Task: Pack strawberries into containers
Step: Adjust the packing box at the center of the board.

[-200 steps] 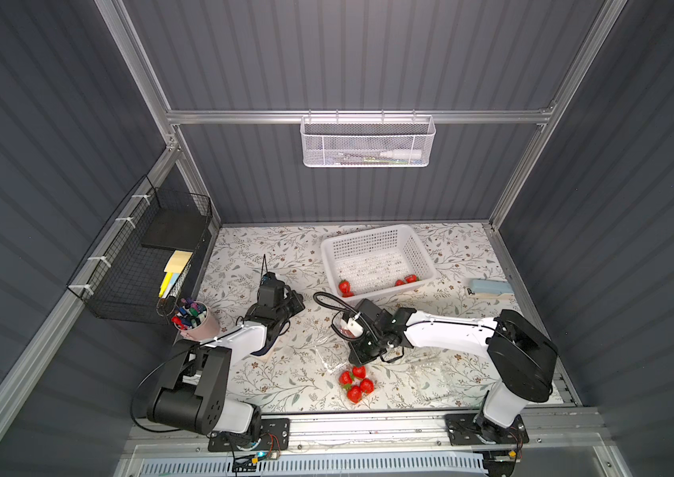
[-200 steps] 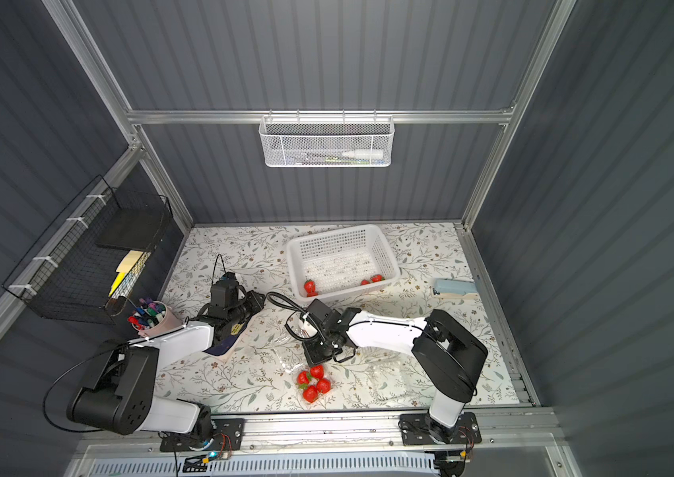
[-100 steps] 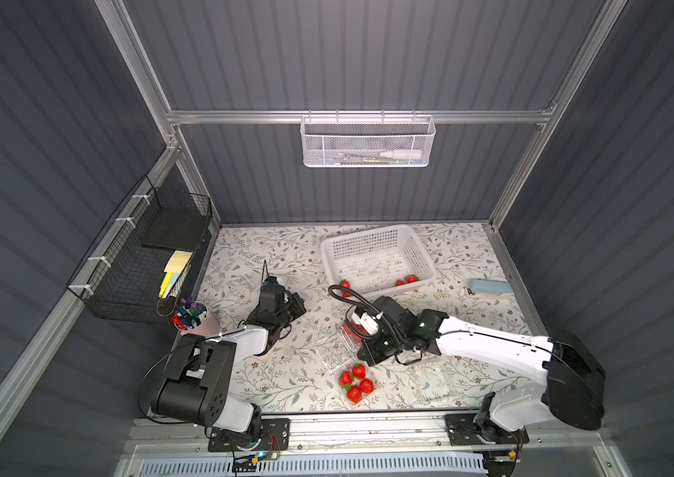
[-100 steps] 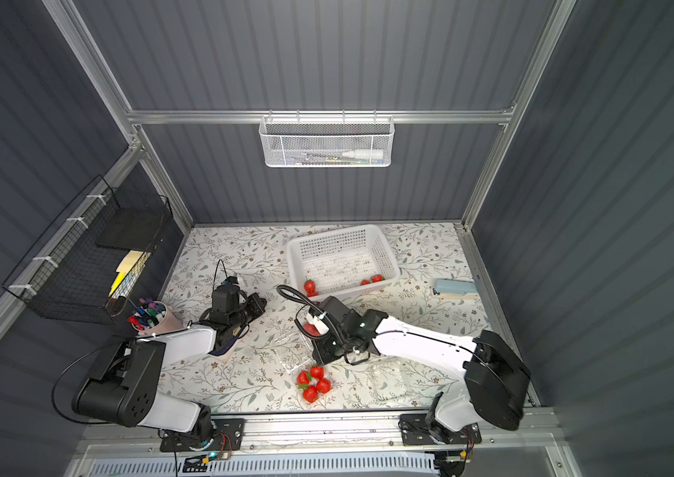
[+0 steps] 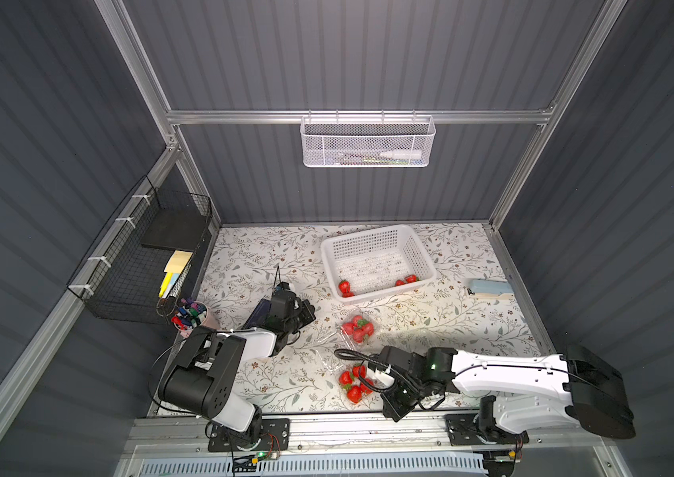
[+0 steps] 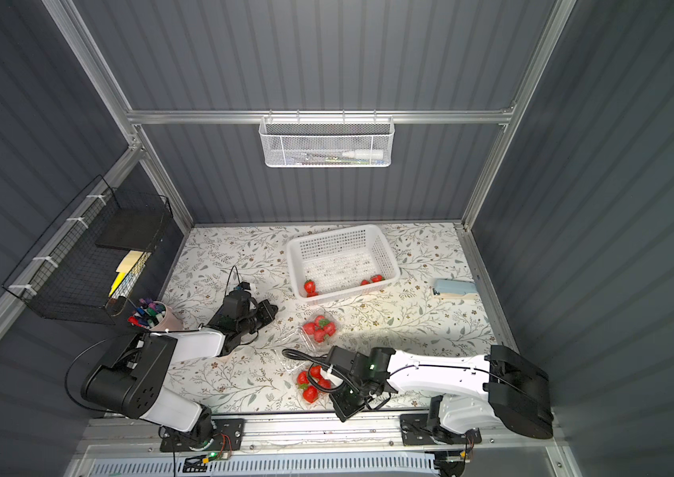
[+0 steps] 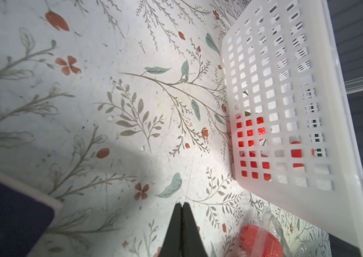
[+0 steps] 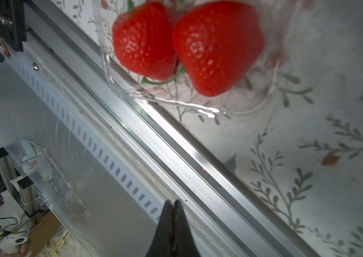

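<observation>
The left pincer (image 7: 181,204) is clenched on nothing, its black tips pressed together just above the flowered desk (image 7: 109,89). It sits near one perforated side wall of the white basket (image 7: 287,189). The right pincer (image 8: 173,202) is clenched and empty too. It hangs over the metal rail (image 8: 153,138) at the desk's front edge, well apart from the basket on the side toward the robot bases.

Inside the basket, a few strawberries (image 5: 344,286) lie against the wall that faces the arms, some at the corner toward the left arm and the rest further along that wall.

Just outside that same wall stands the near container (image 5: 358,328), clear plastic with about four strawberries packed in it. Whether its lid is down cannot be told.

Farther from the basket, close to the rail, the far container (image 5: 352,384) also holds a cluster of red berries, and the right arm's wrist is just beside it. The right wrist view shows two of these berries touching each other inside its clear rim.

Between these two lies the far container's open lid, though its transparent edges are hard to read.

A pen cup (image 5: 190,316) stands well apart from the basket, beyond the left arm.
</observation>
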`<state>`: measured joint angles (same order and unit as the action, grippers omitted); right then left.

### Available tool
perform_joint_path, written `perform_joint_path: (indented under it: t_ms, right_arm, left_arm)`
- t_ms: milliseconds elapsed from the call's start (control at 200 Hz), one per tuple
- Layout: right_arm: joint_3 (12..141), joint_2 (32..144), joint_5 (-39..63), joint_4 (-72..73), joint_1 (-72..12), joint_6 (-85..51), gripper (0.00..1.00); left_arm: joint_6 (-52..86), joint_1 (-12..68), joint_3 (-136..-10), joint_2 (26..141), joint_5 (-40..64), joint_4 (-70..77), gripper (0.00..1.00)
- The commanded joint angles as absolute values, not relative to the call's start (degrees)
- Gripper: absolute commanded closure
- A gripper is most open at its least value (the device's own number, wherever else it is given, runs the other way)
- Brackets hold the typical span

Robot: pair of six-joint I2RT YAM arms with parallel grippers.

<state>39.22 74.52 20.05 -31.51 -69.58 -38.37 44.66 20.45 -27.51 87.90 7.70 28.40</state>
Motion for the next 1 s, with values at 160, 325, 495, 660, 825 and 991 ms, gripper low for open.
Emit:
perform_joint_path:
  t_ms: [160,325,495,660,825,991]
  right_arm:
    - [36.1,77.3,12.0,-23.3,-67.2,-40.0,1.00]
    - [38.0,80.4,12.5,-19.3,-65.4,-38.6,1.00]
    - [37.9,81.7,13.7,-17.4,-62.8,-37.5,1.00]
    - [39.0,82.1,14.4,-17.5,-59.8,-35.0,1.00]
    - [41.7,84.0,15.6,-17.2,-57.1,-32.5,1.00]
    - [42.3,85.3,17.1,-16.4,-56.3,-32.3,1.00]
  left_arm:
    - [44.8,20.7,-27.0,90.8,7.0,30.4,0.95]
    - [44.7,20.8,-27.2,92.0,6.6,30.0,0.97]
    - [45.2,21.4,-26.5,92.3,6.9,30.4,0.97]
    - [45.4,21.6,-25.4,92.7,7.3,30.7,0.97]
    - [45.7,21.6,-23.8,91.9,7.9,30.2,0.97]
    - [46.9,21.8,-22.4,88.7,8.8,29.4,0.97]
